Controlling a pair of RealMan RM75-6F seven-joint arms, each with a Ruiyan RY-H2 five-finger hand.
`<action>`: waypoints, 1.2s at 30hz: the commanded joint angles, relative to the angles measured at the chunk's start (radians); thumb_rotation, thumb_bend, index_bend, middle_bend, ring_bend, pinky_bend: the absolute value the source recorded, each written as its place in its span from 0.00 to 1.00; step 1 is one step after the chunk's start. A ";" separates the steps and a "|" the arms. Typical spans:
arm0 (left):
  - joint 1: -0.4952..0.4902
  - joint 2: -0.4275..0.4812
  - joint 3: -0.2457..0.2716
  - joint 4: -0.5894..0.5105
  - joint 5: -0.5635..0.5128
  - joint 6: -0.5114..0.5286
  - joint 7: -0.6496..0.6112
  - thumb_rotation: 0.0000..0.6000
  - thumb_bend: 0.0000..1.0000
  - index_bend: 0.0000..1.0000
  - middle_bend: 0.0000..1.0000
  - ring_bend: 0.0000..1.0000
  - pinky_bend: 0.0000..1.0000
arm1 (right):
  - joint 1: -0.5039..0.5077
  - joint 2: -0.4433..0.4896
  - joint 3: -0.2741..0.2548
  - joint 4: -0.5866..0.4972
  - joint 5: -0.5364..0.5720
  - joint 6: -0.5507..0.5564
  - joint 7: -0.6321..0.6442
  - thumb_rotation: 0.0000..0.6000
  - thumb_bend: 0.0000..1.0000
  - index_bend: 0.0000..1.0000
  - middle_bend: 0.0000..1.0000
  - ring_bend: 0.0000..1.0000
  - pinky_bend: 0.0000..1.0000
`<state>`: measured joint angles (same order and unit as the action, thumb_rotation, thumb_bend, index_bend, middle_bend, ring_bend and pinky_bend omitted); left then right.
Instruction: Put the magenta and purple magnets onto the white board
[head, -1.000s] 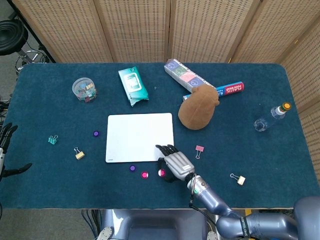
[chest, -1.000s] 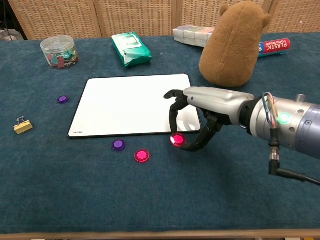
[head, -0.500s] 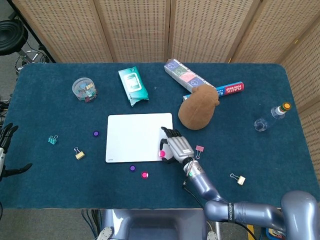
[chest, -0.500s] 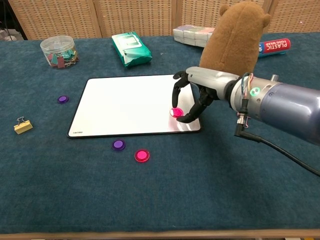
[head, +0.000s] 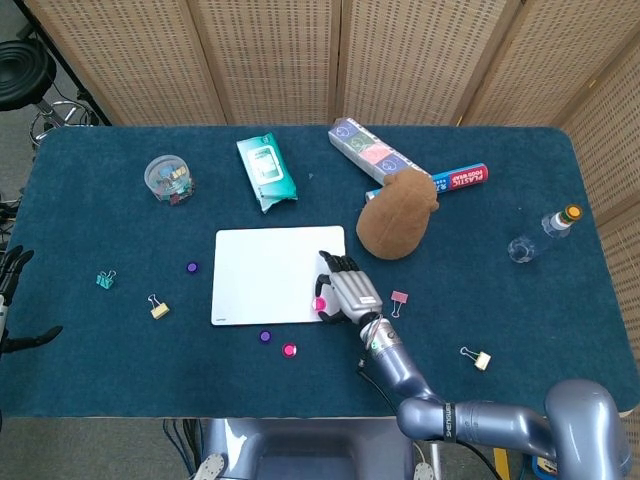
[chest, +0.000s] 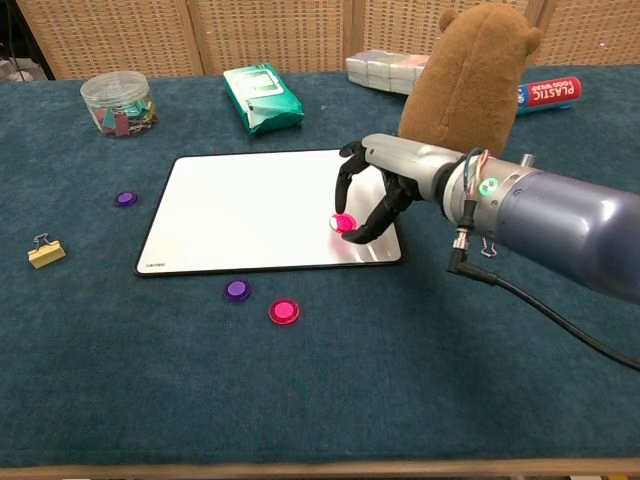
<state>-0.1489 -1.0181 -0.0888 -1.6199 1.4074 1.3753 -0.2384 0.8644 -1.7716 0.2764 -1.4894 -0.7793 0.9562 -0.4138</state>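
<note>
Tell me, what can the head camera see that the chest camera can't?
Only the head view shows the water bottle, the pink clip, the teal clip, the left hand at the table's edge, and the stool on the floor. The chest view shows nothing extra, only the scene from a lower, closer angle. Both show the white board, the right hand pinching a magenta magnet over it, the brown toy and the jar.
</note>
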 joint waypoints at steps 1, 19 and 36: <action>0.001 0.002 0.000 0.002 0.000 0.000 -0.005 1.00 0.00 0.00 0.00 0.00 0.00 | 0.009 -0.016 0.001 0.015 0.014 -0.002 -0.007 1.00 0.40 0.56 0.00 0.00 0.00; 0.000 0.005 0.002 0.007 0.006 -0.002 -0.015 1.00 0.00 0.00 0.00 0.00 0.00 | -0.018 0.091 -0.017 -0.127 -0.055 0.050 -0.014 1.00 0.37 0.33 0.00 0.00 0.00; -0.067 -0.022 0.040 0.006 0.126 -0.068 0.010 1.00 0.00 0.00 0.00 0.00 0.00 | -0.305 0.444 -0.232 -0.130 -0.576 0.242 0.350 1.00 0.33 0.31 0.00 0.00 0.00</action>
<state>-0.2028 -1.0336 -0.0561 -1.6162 1.5158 1.3198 -0.2364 0.6126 -1.3771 0.0898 -1.6535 -1.2966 1.1442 -0.1124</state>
